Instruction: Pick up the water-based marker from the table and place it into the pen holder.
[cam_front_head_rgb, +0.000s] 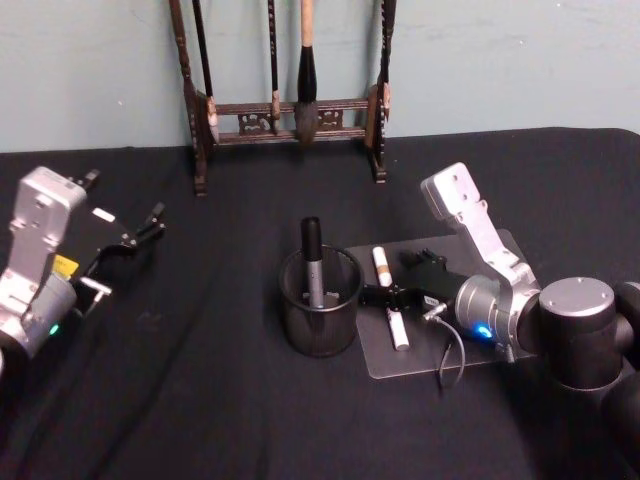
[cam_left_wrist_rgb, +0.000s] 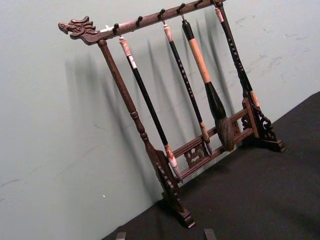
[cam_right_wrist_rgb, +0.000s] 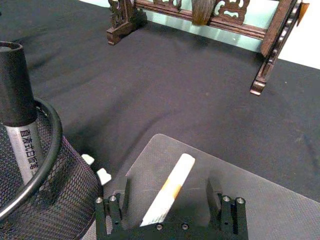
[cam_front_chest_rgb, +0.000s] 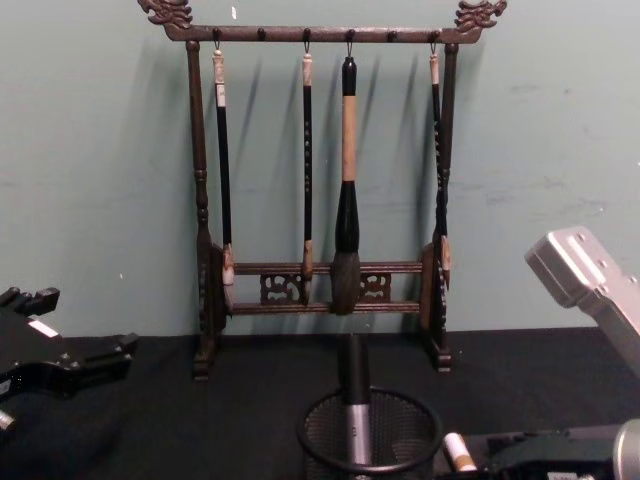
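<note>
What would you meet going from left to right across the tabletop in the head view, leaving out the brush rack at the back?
Left gripper, open → pen holder with a grey marker standing in it → white marker on the clear mat, with the open right gripper straddling it.

White orange-banded marker flat beside black mesh pen holder
</note>
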